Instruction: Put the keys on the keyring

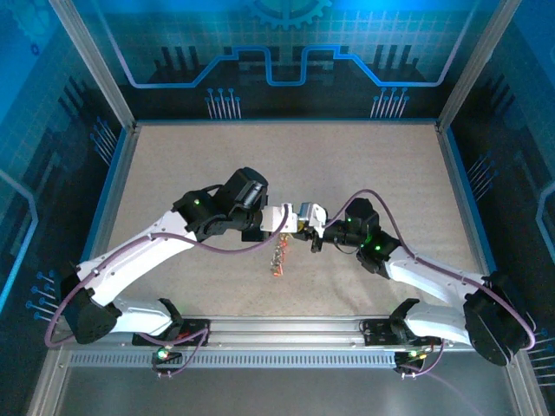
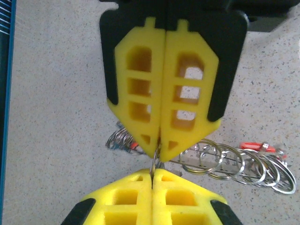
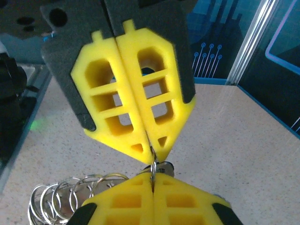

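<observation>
Left gripper (image 2: 152, 174) and right gripper (image 2: 159, 151) meet tip to tip mid-table, both pinching the keyring (image 2: 243, 168). From above, its chain trails toward the near edge. The left wrist view reveals red tags (image 2: 253, 146).

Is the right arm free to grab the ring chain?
Likely not: the right gripper is shut on the keyring, tip to tip with the left gripper, and must release first. The gripper fingers cover part of the chain.

Glossy metal keyring (image 2: 234, 165), matt yellow foam fingers (image 2: 158, 70), speckled matt table (image 2: 56, 117)
</observation>
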Available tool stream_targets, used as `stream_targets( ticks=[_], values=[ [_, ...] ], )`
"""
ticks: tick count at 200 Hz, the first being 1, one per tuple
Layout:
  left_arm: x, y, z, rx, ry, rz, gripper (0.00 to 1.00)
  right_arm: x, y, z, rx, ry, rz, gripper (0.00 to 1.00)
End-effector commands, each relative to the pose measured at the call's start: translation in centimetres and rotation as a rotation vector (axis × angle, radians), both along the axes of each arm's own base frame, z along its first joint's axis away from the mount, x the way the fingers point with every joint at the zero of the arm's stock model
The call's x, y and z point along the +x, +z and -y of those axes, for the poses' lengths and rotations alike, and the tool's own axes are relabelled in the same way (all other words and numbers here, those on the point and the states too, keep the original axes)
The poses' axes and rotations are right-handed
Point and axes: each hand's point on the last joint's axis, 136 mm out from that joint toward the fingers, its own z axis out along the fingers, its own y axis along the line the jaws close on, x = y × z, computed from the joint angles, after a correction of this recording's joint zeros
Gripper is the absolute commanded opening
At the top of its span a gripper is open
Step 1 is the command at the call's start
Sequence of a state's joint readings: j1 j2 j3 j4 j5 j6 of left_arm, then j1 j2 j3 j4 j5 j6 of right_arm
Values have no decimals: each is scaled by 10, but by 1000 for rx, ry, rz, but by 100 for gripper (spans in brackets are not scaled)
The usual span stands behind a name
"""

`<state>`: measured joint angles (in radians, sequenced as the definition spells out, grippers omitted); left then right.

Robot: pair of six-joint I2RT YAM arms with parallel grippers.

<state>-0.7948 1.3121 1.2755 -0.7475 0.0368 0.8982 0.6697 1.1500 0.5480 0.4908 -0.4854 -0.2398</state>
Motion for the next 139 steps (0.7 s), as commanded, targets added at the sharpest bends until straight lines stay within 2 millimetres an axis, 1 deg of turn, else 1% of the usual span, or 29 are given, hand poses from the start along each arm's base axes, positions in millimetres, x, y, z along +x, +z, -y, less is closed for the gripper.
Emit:
stream_targets(
  ticks=[1, 15, 19, 21, 24, 28, 37, 43, 56, 70, 94, 121, 139],
  values=[
    [-1, 38, 11, -101, -37, 70, 0, -12, 21, -3, 53, 39, 62, 0],
    [4, 44, 9, -128, 6, 97, 0, -18, 28, 0, 90, 47, 99, 0],
    [5, 45, 8, -134, 15, 106, 10, -20, 30, 2, 106, 46, 113, 0],
    [5, 46, 7, -138, 20, 110, 18, -21, 31, 2, 112, 46, 118, 0],
    [4, 47, 5, -144, 26, 114, 26, -22, 33, 4, 125, 45, 127, 0],
    [3, 50, 4, -158, 29, 121, 34, -23, 35, 5, 139, 43, 140, 0],
    [-3, 53, 0, -187, 32, 129, 46, -27, 39, 8, 163, 44, 171, 0],
    [-6, 54, -2, -209, 30, 134, 51, -30, 43, 10, 180, 45, 192, 0],
    [-15, 57, -4, -254, 19, 140, 51, -34, 50, 13, 202, 46, 226, 0],
    [-19, 61, -6, -295, 24, 137, 48, -39, 59, 16, 224, 55, 262, 0],
    [-28, 69, -1, -357, 17, 95, 47, -45, 73, 21, 256, 58, 315, 0],
    [-27, 74, 10, -442, 9, 78, 48, -47, 83, 26, 299, 32, 332, 0],
    [-27, 74, 17, -470, -2, 55, 48, -50, 82, 27, 301, 41, 351, 0]
  ],
)
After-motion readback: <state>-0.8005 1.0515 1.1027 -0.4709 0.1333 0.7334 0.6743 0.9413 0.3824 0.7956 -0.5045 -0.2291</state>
